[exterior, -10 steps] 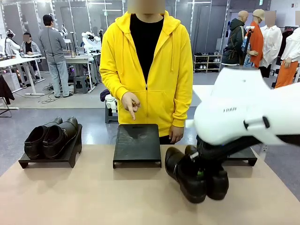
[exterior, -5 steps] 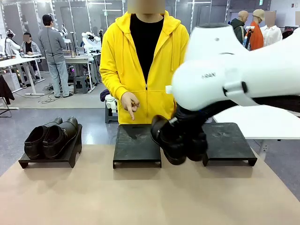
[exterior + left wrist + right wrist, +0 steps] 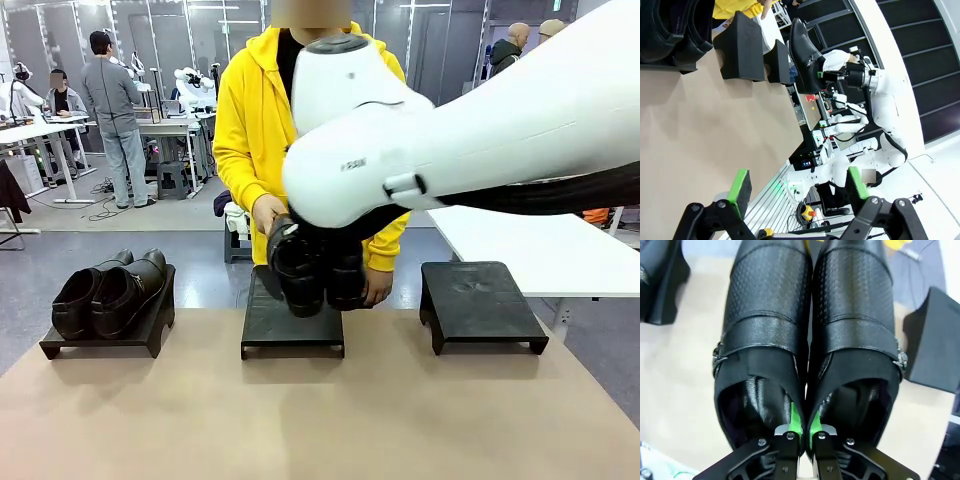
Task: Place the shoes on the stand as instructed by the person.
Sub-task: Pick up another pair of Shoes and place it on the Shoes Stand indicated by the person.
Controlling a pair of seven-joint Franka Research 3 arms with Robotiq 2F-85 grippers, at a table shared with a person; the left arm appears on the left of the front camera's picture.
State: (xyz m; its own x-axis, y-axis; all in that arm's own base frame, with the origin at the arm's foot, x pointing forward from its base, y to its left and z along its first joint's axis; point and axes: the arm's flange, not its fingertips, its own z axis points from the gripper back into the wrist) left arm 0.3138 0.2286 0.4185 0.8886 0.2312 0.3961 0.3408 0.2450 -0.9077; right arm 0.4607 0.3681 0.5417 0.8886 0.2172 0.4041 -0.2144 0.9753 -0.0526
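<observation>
One pair of glossy black shoes (image 3: 310, 268) hangs toes down just over the middle black stand (image 3: 292, 325). In the right wrist view my right gripper (image 3: 802, 429) is shut on the two inner walls of this pair (image 3: 771, 315), pinching them together. The other pair (image 3: 110, 290) rests on the left stand (image 3: 100, 342). The person in the yellow hoodie (image 3: 245, 120) stands behind the middle stand, one hand (image 3: 266, 212) partly hidden by the carried shoes. My left gripper (image 3: 797, 175) is open and holds nothing, well off from the stands.
The right stand (image 3: 482, 300) holds nothing. My big white right arm (image 3: 450, 140) crosses the upper right of the front view. A white table (image 3: 540, 245) stands behind the right stand. The tan tabletop (image 3: 320, 420) lies bare in front.
My right arm has carried the pair of shoes up from the table's right front and leftward, to above the middle stand. The person's pointing hand is now half covered.
</observation>
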